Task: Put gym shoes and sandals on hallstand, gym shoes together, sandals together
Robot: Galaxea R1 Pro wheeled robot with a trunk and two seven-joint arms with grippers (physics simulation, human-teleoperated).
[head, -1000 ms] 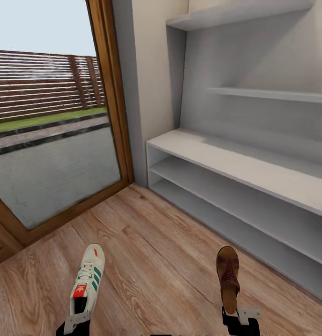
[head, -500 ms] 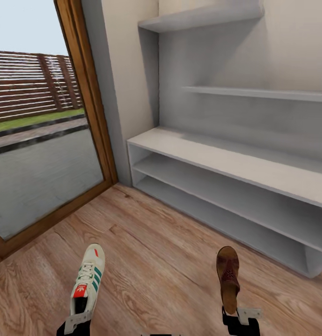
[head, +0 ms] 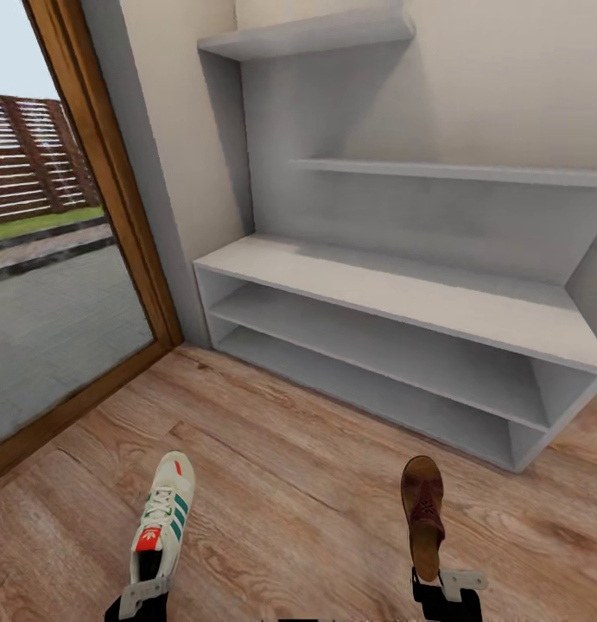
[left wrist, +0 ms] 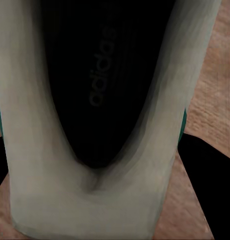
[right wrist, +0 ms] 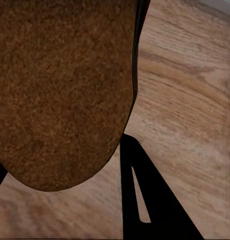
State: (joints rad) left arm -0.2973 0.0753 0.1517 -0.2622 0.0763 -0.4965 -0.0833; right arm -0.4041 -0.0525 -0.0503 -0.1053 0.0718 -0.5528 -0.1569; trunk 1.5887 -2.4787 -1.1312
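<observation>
Cream-white gym shoe [head: 162, 518], green-striped, held at the heel by the left gripper [head: 142, 596], toe toward the grey hallstand [head: 402, 302]; brown sandal [head: 422, 514] likewise clamped at the heel by the right gripper [head: 445, 587]; both are carried above the wood-grain corridor floor [head: 289, 484], well short of the hallstand

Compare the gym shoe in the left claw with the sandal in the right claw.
The gym shoe is cream-white with green stripes, white laces and a red-orange tongue tag; the sandal is brown with a patterned reddish-brown upper. The gym shoe is bulkier, with a deep dark opening; the sandal is flatter and slimmer. Both are held at the heel, toes pointing forward toward the hallstand, above the corridor floor.
</observation>
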